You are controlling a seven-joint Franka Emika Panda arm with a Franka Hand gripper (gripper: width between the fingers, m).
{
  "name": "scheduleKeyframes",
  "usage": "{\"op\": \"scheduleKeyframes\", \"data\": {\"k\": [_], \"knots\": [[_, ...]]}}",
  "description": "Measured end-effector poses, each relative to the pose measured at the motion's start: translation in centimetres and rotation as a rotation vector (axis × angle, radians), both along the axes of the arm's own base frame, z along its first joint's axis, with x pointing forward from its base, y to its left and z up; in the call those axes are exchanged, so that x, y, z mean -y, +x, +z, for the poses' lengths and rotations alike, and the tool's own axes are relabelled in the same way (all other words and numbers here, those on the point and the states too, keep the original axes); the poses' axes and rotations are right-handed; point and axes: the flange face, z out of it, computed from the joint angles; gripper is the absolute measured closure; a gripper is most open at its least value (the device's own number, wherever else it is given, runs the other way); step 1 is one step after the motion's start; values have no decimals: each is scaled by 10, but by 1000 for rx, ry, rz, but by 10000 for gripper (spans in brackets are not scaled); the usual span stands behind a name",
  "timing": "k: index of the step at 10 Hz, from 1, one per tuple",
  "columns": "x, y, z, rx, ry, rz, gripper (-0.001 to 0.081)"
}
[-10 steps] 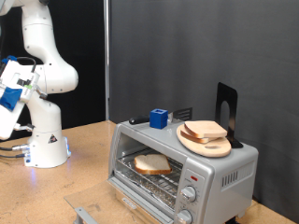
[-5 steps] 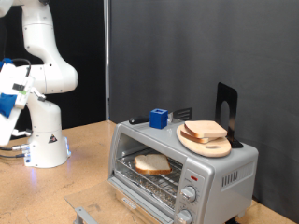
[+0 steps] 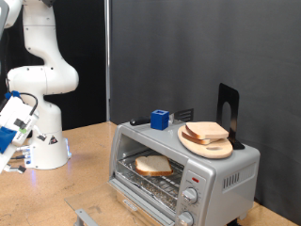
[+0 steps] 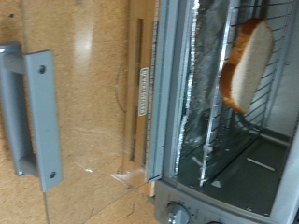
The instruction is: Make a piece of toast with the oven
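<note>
Wooden surface (image 3: 89,179) carries the oven (image 3: 183,174), door (image 4: 79,93) down, its label unreadable. The piece of toast (image 3: 152,166) lies inside on the rack; two more slices on a board (image 3: 209,146) atop. The hand (image 3: 11,141) is far from the oven; it is fully open.

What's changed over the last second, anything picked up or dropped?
The gripper has swung down along the exterior view's left edge, toward the table; nothing taken or released. The piece of toast stays on the rack in the oven, door open; the other two slices stay on top.
</note>
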Motion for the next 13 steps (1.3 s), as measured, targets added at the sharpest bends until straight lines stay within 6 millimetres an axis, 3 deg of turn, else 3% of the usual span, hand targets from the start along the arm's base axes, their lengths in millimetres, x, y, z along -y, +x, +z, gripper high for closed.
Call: {"op": "scheduleKeyframes", "data": {"k": [2,6,11,13], "knots": [[-2,0,-7,-13,36,-67,-2],[-23,10,-61,-106,6,-140,-2],[-66,26,-129,-151,-40,-124,-2],[-87,29,-146,-151,-34,-89,-2]]}}
